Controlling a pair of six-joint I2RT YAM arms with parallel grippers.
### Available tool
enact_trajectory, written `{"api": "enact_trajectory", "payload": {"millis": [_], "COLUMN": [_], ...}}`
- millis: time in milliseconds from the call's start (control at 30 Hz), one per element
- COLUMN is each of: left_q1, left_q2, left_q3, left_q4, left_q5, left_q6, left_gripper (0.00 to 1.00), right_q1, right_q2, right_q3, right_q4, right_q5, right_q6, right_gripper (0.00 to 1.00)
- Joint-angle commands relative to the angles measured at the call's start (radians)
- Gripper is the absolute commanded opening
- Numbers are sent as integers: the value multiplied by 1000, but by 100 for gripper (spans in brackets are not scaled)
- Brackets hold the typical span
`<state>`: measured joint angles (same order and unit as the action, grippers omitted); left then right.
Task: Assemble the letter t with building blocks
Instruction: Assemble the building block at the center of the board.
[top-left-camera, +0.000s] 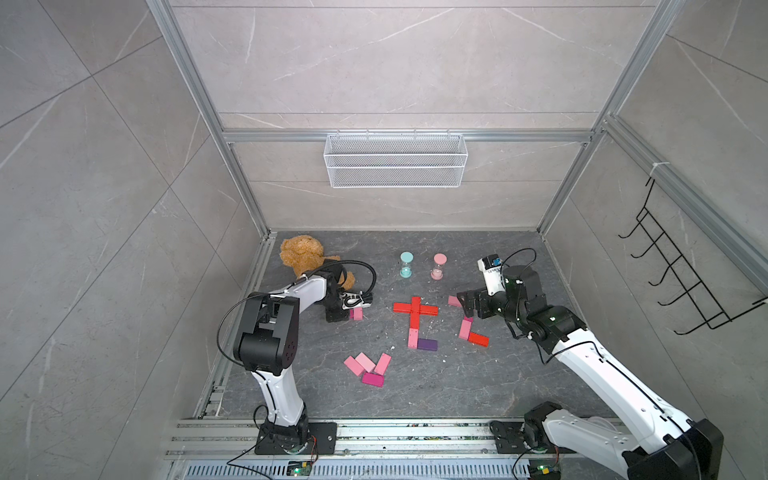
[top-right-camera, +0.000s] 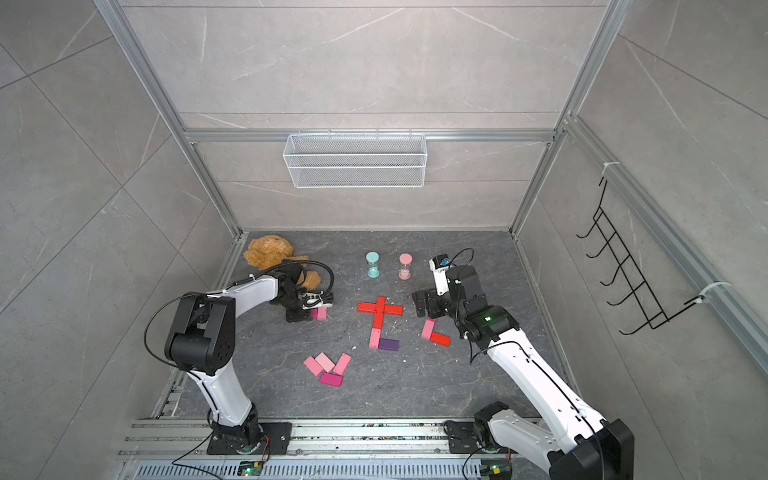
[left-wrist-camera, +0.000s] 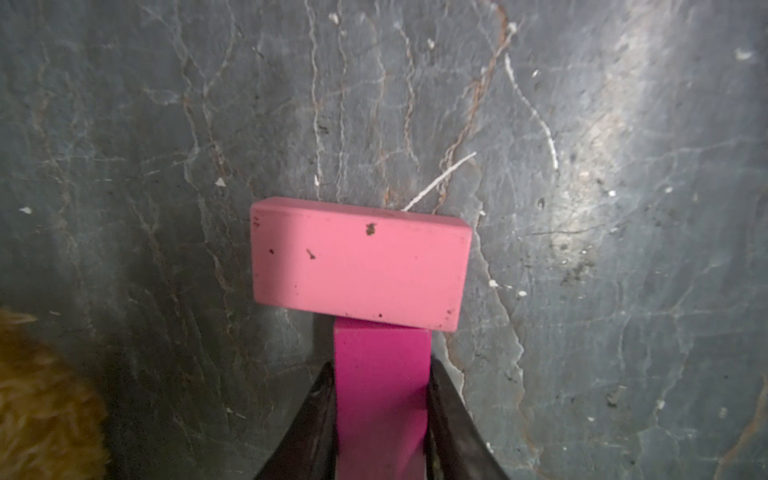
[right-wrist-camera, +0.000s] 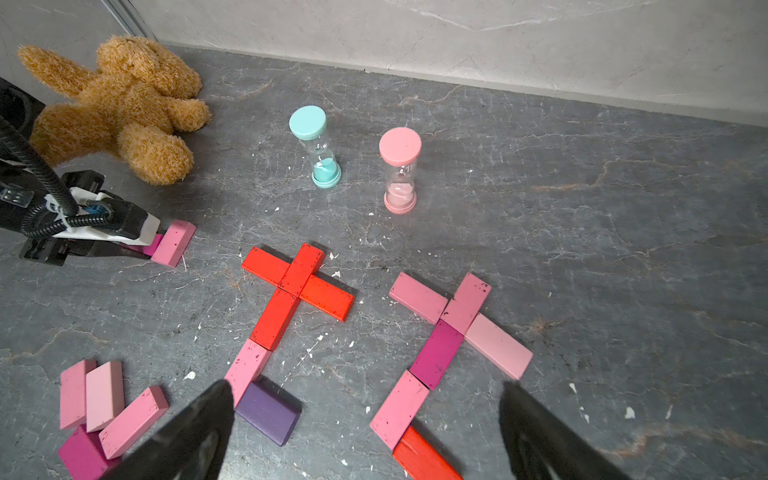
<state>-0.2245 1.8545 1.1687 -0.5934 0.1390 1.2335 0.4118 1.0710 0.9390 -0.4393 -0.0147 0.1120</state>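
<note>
Left pincer clamps a magenta block butted against a pink block on the bench. Right pincer, spread wide, grips nothing above other blocks laid there. A wire basket hangs behind.

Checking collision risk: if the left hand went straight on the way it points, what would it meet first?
The light pink block lying crosswise ahead. The left hand is shut on a magenta block whose front end seems to touch it; depth is unclear.
</note>
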Motion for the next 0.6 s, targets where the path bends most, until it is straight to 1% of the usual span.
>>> {"api": "enact_trajectory", "payload": {"millis": [0,67,100,167,367,567], "left_q1": [-3,-3,-4,-3,-3,-3], "left_q2": [63,71,72,71,58,46], "left_q3": [11,19,18,16,12,-6], "left_q4": [-66,-84,-92,-99,-121,-105], "left_q5": [-4,-3,-4,-4,11,32], "left_q6": [32,32,35,38,40,40], "left_gripper": [1,4,8,12,16,17], "right_q1": [2,1,2,1,2,2], "right_q2": [-22,-23,-23,-20,-13,-17], "right_q3": [34,34,32,32,31,28], "right_q4": [-18,-18,-17,-15,-9,-9], "right_q5": [17,19,19,19,19,22], "right_q6": [-17,-18,-20,-20,-18,-20], "right_gripper": [100,100,100,100,100,100]}}
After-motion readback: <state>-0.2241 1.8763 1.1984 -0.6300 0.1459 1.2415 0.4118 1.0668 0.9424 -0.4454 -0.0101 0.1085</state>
